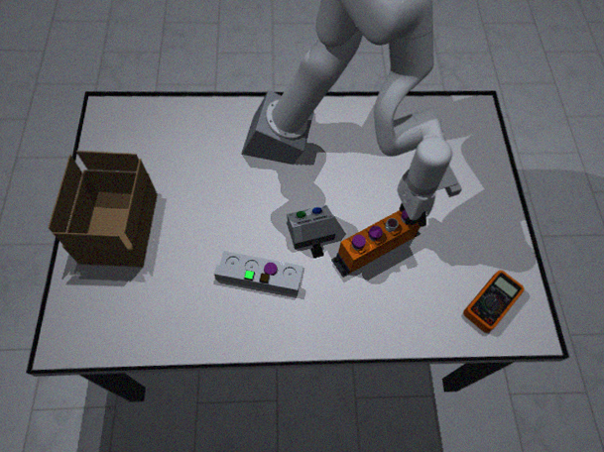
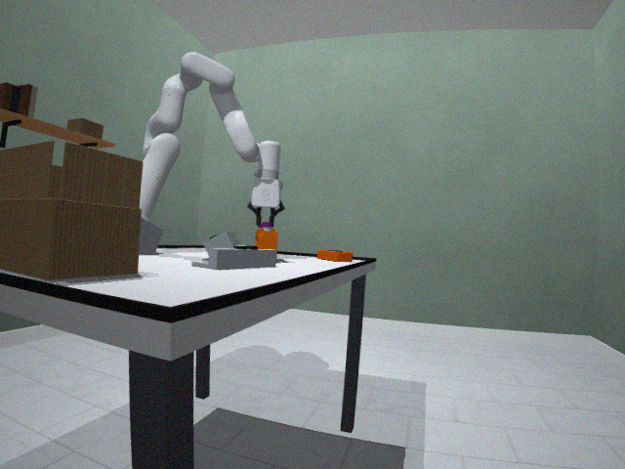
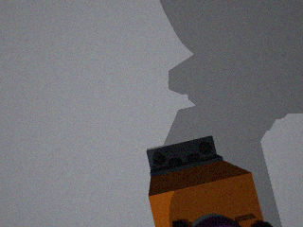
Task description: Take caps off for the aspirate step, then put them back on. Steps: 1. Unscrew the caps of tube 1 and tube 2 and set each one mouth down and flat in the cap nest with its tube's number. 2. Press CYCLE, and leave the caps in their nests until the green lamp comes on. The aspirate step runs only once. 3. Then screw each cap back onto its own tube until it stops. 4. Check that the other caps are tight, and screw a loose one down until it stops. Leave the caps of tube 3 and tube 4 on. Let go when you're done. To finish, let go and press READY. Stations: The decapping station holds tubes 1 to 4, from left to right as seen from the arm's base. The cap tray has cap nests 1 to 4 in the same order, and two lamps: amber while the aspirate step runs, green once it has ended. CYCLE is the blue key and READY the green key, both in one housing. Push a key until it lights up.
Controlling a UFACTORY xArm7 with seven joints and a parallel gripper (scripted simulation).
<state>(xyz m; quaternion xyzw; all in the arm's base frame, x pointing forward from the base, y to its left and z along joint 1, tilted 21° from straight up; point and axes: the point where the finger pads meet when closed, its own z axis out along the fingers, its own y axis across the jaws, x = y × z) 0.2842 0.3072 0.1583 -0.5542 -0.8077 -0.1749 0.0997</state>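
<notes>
Cap of tube 1 (image 1: 405, 215) sat on the end tube of the orange decapping station (image 1: 373, 248), clamped in the part-closed tool (image 2: 267, 222); slipping or cross-threading risked leaving it loose.

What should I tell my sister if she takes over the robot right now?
Hand: shut on the purple cap on tube 1, at the end of the orange station. How tight it is, I cannot tell.
Tube 2: open. Its cap lies in nest 2 of the cap tray.
Tube 3's cap and tube 4's cap: on.
Done: the green lamp is lit, so the aspirate step has ended.
Left: screw cap 1 to its stop, return cap 2, check caps 3 and 4, let go, press READY.
</notes>
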